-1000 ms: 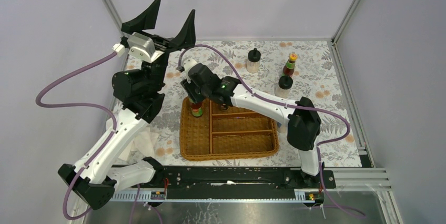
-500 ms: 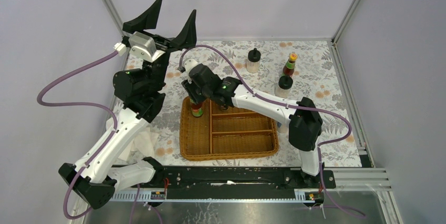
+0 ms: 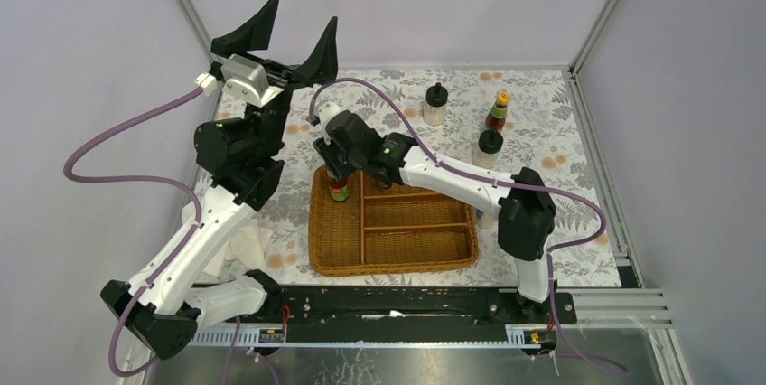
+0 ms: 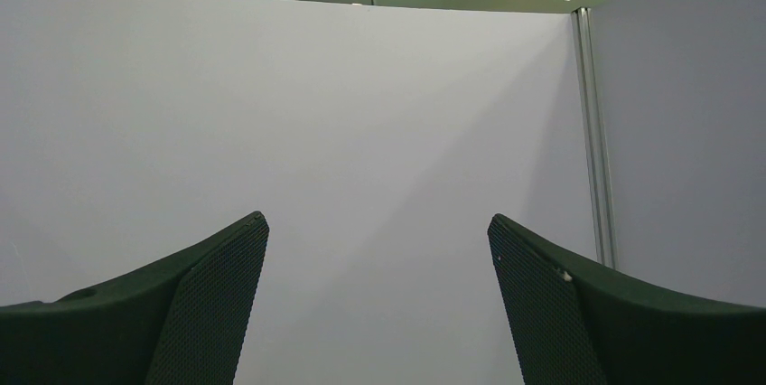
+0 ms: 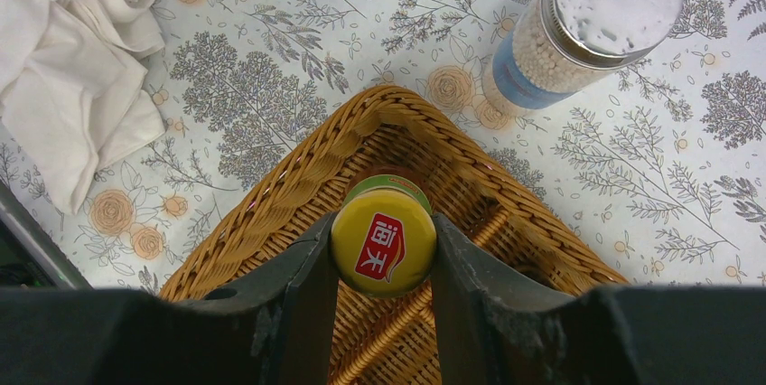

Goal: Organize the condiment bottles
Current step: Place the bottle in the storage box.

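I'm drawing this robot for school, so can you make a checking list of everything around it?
Surface: flowery tablecloth, with a divided wicker basket on it.
Job's things: held bottle, yellow-capped, inside the basket's corner; second yellow-capped bottle, far cream jar and near cream jar on the tablecloth; silver-lidded shaker beside the basket.
Clutter: crumpled white rag.
Grippers: right gripper shut on the held bottle's cap; left gripper open, raised, empty.
Cables: purple cables loop off both arms.
Surroundings: plain walls, metal frame post.
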Controlling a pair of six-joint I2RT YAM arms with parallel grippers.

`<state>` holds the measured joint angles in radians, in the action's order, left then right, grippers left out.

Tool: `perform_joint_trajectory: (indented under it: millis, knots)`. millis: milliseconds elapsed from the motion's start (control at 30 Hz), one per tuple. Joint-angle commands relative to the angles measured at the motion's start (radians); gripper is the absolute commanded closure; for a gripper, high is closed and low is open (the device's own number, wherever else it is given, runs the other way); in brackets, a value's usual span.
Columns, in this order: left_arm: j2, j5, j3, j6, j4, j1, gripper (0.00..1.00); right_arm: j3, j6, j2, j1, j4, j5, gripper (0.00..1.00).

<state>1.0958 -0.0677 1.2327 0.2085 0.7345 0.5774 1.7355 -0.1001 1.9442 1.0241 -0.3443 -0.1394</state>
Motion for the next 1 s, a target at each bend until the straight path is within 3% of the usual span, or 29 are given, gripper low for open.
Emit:
perform_joint_trajectory:
  millis: [0,867,900,967]
  knots:
    - [0.003,0.006,0.013,-0.012,0.041,0.006,0.04,0.001,0.001,-0.085,-0.01,0.077,-0.027,1.0]
    - [0.005,0.002,0.01,-0.022,0.039,0.007,0.03,-0.034,-0.001,-0.096,-0.01,0.086,-0.031,1.0]
    - [0.005,0.002,0.008,-0.022,0.04,0.007,0.03,-0.033,-0.002,-0.094,-0.01,0.085,-0.03,0.99]
    - [0.006,0.001,0.007,-0.02,0.04,0.007,0.03,-0.033,-0.003,-0.093,-0.01,0.084,-0.029,0.88]
